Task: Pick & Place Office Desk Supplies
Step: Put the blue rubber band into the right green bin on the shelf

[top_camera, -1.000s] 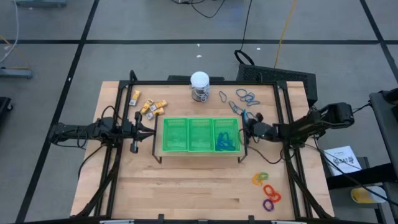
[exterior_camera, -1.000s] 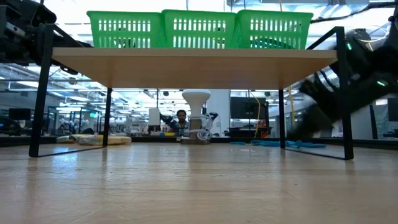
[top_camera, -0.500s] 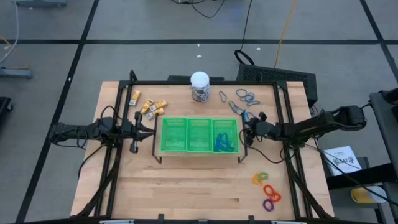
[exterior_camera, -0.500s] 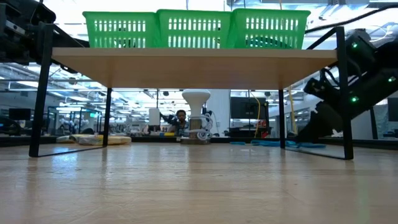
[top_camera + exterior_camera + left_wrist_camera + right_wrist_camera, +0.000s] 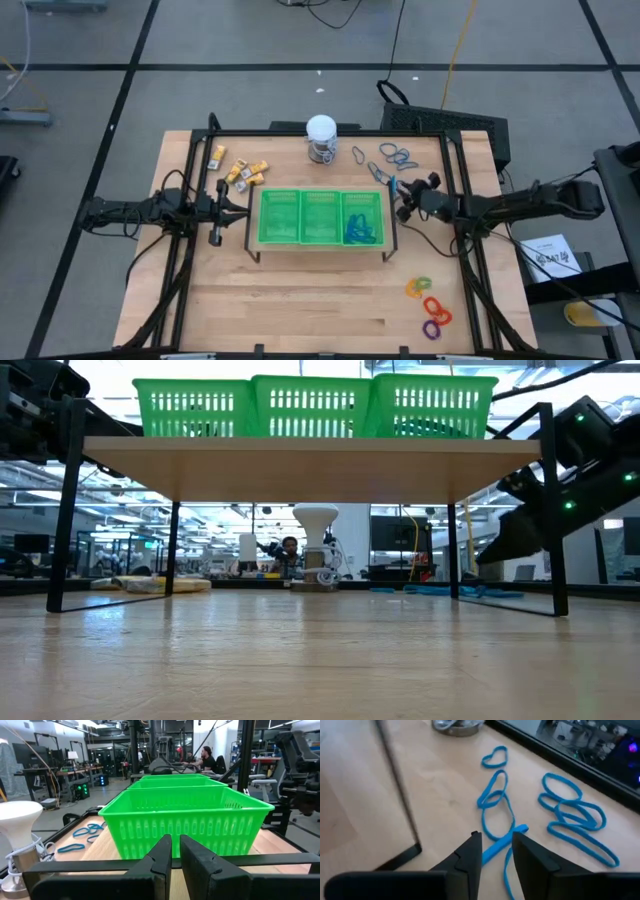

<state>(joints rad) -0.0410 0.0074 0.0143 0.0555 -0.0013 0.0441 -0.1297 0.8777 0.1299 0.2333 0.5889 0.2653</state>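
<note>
Blue and grey loops point(image 5: 400, 155) lie on the table at the far right, also seen in the right wrist view point(image 5: 572, 815). More blue loops point(image 5: 362, 228) lie in the right compartment of the green tray point(image 5: 320, 192), which stands on a raised wooden shelf point(image 5: 300, 465). Yellow-and-white blocks point(image 5: 240, 170) lie at the far left. Coloured rings point(image 5: 428, 300) lie at the near right. My right gripper point(image 5: 398, 190) hovers right of the tray, slanting down, open over a blue loop point(image 5: 495, 815). My left gripper point(image 5: 175, 840) waits shut, level, left of the tray. My right gripper has a thick blue strand point(image 5: 500, 845) of a loop crossing the gap between its fingers point(image 5: 472, 852). I cannot tell whether the fingers touch it or whether it lies on the table below them.
A white-topped round jar point(image 5: 320, 138) stands at the far middle of the table. The shelf's black legs point(image 5: 548, 510) and a black frame run round the work area. Bare wood lies under the shelf and toward the near edge.
My right gripper has drawn back from the tray's right end toward the table's right edge and has risen, its arm folding back. My left arm has kept still.
</note>
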